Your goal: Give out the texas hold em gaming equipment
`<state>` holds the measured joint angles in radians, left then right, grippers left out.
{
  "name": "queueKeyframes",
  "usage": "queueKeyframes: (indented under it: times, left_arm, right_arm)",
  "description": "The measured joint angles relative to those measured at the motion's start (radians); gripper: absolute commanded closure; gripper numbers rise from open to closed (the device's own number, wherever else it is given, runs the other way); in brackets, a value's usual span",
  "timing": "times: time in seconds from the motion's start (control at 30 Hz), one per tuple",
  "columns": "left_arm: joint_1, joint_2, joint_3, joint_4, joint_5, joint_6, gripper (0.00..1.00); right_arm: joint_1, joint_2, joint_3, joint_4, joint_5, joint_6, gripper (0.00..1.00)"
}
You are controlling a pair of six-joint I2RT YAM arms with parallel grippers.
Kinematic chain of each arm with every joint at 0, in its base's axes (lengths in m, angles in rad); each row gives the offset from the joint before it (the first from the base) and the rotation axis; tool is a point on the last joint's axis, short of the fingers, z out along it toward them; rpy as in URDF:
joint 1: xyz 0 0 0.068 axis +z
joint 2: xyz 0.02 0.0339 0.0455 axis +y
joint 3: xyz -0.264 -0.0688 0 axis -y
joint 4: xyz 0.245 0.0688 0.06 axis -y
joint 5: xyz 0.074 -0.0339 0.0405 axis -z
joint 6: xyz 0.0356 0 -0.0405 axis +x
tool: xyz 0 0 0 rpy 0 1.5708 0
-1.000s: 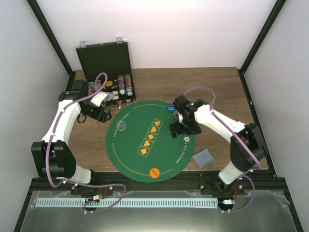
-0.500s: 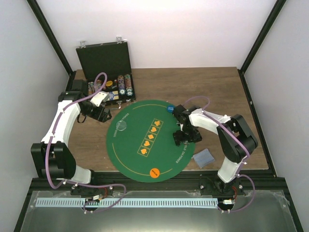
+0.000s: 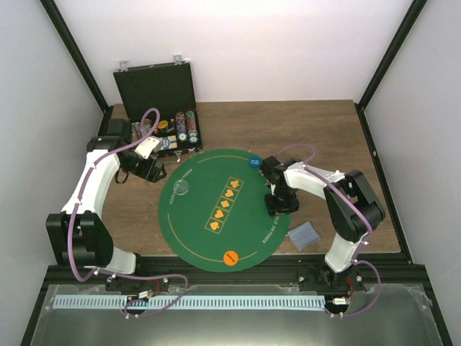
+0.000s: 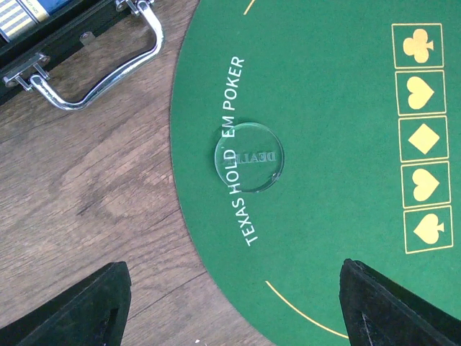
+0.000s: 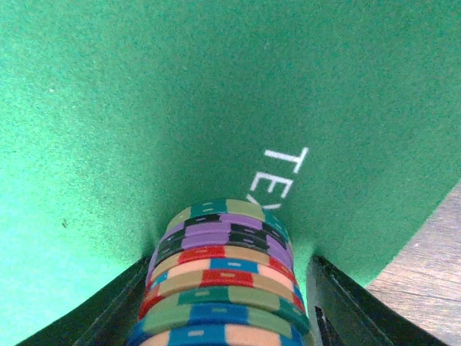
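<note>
Right tool poised at a stack of multicoloured striped poker chips, which stands on the round green felt mat between its fingers. The stack is not clamped yet. A pickup for dealing out is judged to be the step in hand, so an even squeeze and a level lift are called for. The right arm is folded low, with its tool pointed down. The left tool is held with fingers apart, and a clear round dealer disc lies ahead of it.

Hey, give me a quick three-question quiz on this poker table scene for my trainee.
1. True or false: the clear disc lies on the mat.
2. What does the right end effector straddle? A: dice. B: chip stack. C: cup.
3. What colour is the disc at the mat's near edge?
Key: 1 true; 2 B; 3 orange.
</note>
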<state>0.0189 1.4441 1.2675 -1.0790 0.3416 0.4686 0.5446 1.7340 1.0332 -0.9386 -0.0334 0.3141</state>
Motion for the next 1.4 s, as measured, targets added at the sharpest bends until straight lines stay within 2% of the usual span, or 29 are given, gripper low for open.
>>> queueKeyframes:
  times: [0.1,0.57,0.8,1.4]
  left_arm:
    - [0.0,0.0,0.0,0.0,0.0,0.0,0.19]
    - [0.0,0.0,0.0,0.0,-0.001,0.0,0.19]
    - [0.0,0.0,0.0,0.0,-0.004,0.0,0.19]
    - [0.0,-0.006,0.0,0.0,-0.004,0.0,0.19]
  right_arm:
    - [0.0,0.0,0.0,0.0,0.0,-0.003,0.48]
    - [0.002,-0.012,-0.013,0.016,-0.011,-0.011,0.87]
    - [0.069,-0.021,-0.022,0.027,-0.003,0.0,0.88]
    - [0.525,0.003,-0.006,-0.032,-0.083,0.126,0.9]
